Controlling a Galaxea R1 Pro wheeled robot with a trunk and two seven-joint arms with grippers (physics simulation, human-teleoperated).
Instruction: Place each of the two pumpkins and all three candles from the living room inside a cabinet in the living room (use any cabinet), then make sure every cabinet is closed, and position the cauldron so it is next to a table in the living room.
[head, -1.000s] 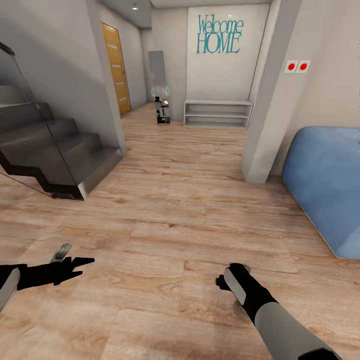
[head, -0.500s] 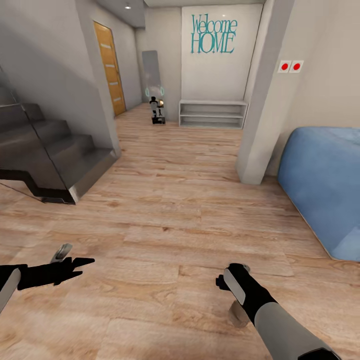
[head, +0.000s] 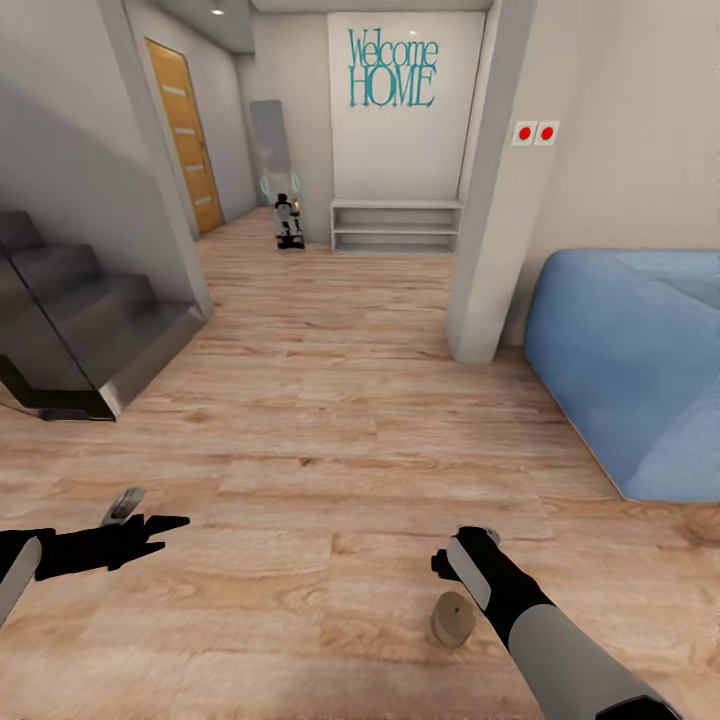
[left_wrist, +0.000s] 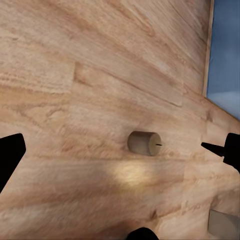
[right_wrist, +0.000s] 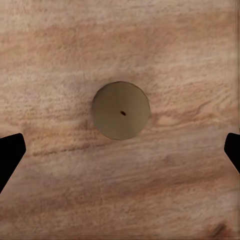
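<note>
Candle (head: 453, 618) stands upright on the wood floor (head: 330, 420), wick up, just beside the right gripper (head: 462, 565) on its near side in the head view; the right wrist view looks straight down on its round top (right_wrist: 121, 110), which sits between the two dark fingertips (right_wrist: 10, 152) at the frame edges, nothing touching it. So the right gripper is spread wide and empty, hanging above the candle. Left gripper (head: 150, 525) is well apart to the other side, also spread and empty (its camera catches the candle (left_wrist: 145, 143) side-on across the floor). Risks, as a judgement: the candle is short and stubby, so a descent that goes too low would jam the fingertips into the floor, and one that stops too high would pinch only the top rim and let it slip out; an off-centre close could knock it over and set it rolling. The blue sofa (head: 630, 370) is off to the right, the stairs (head: 70, 330) to the left, both well clear. No cabinet in sight here, so a carry will follow, and a weak grip could drop the candle on the way.
</note>
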